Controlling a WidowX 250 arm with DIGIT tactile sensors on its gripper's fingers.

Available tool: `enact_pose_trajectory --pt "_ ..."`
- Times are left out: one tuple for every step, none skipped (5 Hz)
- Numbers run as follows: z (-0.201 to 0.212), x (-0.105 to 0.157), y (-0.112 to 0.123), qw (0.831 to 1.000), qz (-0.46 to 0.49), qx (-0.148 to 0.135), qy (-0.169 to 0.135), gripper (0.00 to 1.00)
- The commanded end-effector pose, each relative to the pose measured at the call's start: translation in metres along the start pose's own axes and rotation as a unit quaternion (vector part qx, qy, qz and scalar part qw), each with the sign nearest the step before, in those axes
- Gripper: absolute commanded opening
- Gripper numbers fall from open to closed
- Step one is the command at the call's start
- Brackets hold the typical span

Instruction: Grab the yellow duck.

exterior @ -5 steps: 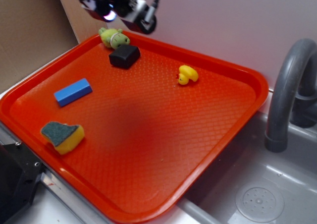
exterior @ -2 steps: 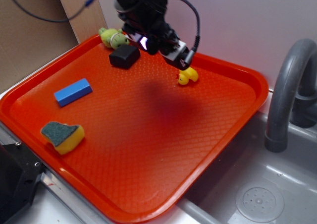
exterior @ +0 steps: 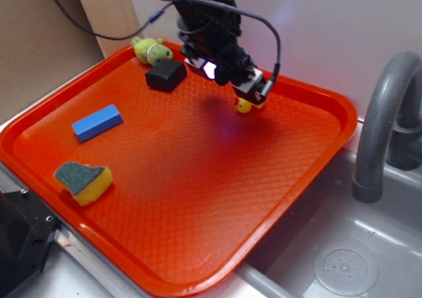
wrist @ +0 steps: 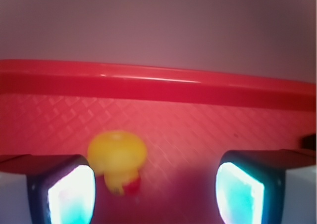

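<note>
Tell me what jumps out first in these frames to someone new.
The big orange-red tray fills the exterior view, with the black arm reaching over its far side. The arm's pincer hangs open right over the yellow duck; in the wrist view the duck sits between the glowing fingertips, nearer the left one. Scattered near the tray's left and far-left edges are a blue block, a yellow sponge, a black block and a green plush toy.
</note>
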State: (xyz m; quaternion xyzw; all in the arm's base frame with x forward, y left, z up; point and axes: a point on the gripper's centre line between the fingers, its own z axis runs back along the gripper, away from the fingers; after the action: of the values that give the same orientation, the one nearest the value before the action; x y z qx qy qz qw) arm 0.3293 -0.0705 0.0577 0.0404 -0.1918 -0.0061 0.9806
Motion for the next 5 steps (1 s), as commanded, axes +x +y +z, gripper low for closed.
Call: enact_pose_trajectory --pt "0.004 0.017 -0.013 0.999 0.004 -0.037 -0.035 1.00" --pt "-0.002 0.019 -0.011 0.999 0.007 -0.011 -0.032 1.00" --pt "-0.007 0.017 -0.008 0.999 0.013 -0.003 -0.037 0.00" --pt "-0.006 0.015 -0.011 0.999 0.010 -0.003 -0.040 0.00" --pt "-0.004 0.013 -0.011 0.999 0.011 0.004 -0.037 0.00"
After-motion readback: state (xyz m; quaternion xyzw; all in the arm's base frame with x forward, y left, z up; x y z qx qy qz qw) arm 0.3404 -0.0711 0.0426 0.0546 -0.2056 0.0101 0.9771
